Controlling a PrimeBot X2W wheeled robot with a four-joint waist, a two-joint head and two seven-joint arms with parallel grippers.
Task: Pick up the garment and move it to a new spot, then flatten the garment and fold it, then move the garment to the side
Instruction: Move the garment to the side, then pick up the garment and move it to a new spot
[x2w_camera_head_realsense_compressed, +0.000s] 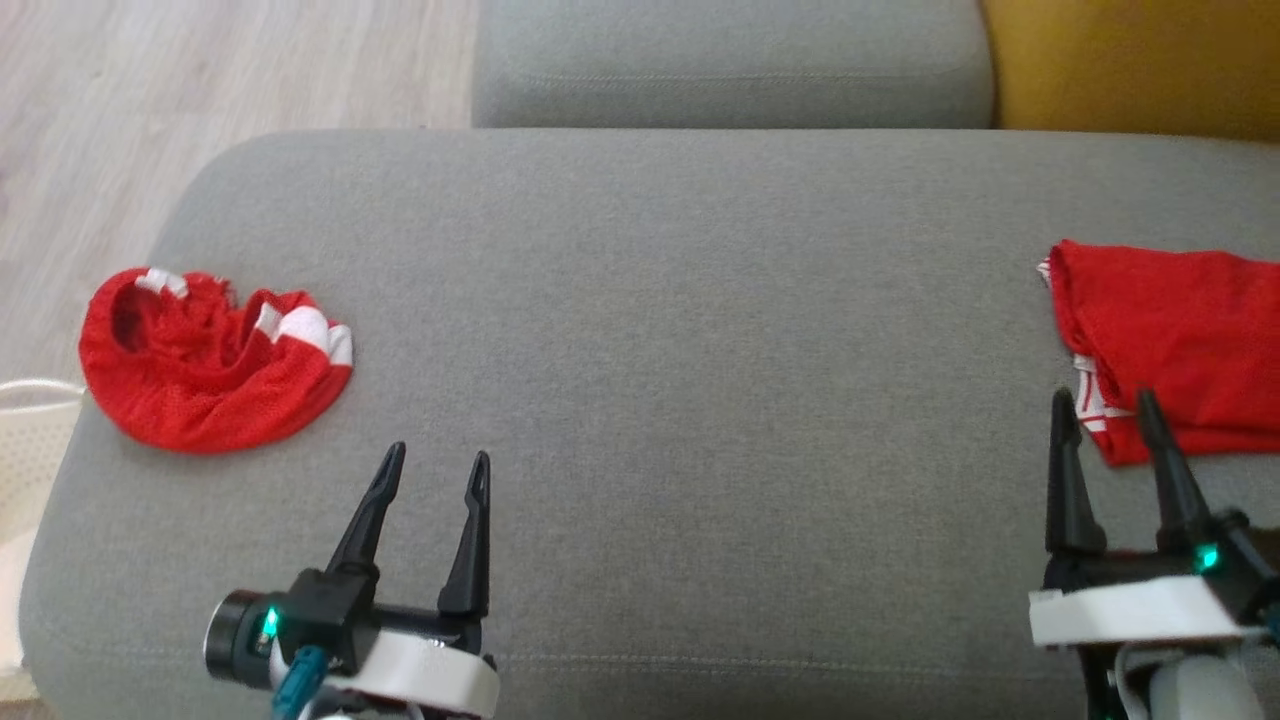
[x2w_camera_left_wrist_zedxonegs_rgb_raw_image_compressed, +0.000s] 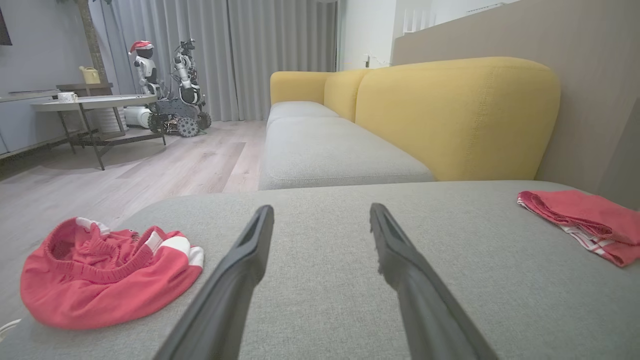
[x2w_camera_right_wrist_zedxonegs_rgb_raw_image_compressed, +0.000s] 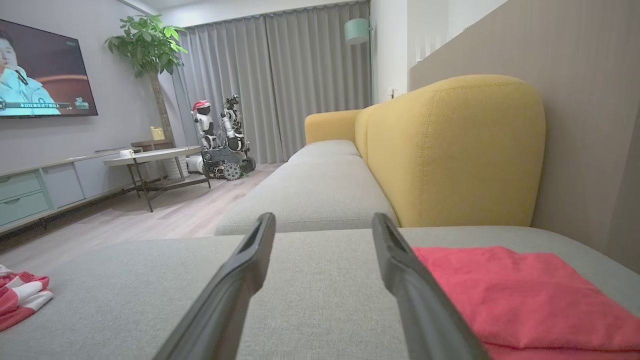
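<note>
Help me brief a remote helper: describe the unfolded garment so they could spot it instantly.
Start at the grey sofa seat. At its left end lies the crumpled red garment. Unlike the folded red garment at the right end, it is bunched into a heap with white patches showing.

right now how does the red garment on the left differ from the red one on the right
The left garment is bunched in a rounded heap; the right garment lies flat with folded, straight edges. The left garment shows broad white patches; the right garment shows only thin white stripes along one edge. Both are red and rest on the grey cushion, apart at opposite ends.
</note>
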